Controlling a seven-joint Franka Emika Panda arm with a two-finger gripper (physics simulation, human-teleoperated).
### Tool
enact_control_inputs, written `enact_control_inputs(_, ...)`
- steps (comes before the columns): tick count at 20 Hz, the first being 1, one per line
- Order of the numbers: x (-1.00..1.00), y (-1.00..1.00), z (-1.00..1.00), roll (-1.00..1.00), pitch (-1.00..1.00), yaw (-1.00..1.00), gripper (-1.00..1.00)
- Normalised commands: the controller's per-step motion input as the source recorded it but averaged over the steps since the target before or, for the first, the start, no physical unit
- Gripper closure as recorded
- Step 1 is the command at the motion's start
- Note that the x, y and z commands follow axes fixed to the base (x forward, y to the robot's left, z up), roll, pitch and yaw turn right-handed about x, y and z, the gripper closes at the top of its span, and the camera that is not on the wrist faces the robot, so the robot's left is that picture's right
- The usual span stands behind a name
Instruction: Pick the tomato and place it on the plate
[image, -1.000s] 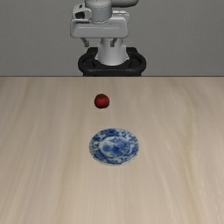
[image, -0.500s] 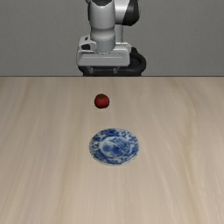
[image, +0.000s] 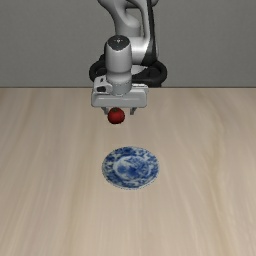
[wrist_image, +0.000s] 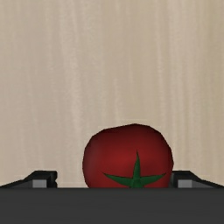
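Right now the tomato (wrist_image: 129, 162) sits on the wooden table (image: 200, 200), green stem upward, and it lies directly beneath my gripper (image: 120, 106), off-centre between the two fingertips (wrist_image: 40, 179), close to the right one in my wrist view. My fingers stand wide apart, one on each side of the fruit with a clear gap to its skin only at the left one, so I hold nothing. I judge that spread is deliberate: a round, smooth thing needs room on both flanks before I lower and close, and shifting to centre it first should keep it from rolling off sideways. The blue-patterned plate (image: 108, 165) lies near, farther forward on the table, bare and well apart from the tomato, ready to receive it.
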Motion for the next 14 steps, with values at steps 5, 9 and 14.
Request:
enact_control_inputs(5, 0.0, 0.0, -0.2, 0.0, 0.0, 0.0, 1.0)
enact_control_inputs(9, 0.0, 0.0, 0.25, 0.0, 0.0, 0.0, 1.0)
enact_control_inputs(14, 0.0, 0.0, 0.0, 0.0, 0.0, 0.0, 1.0)
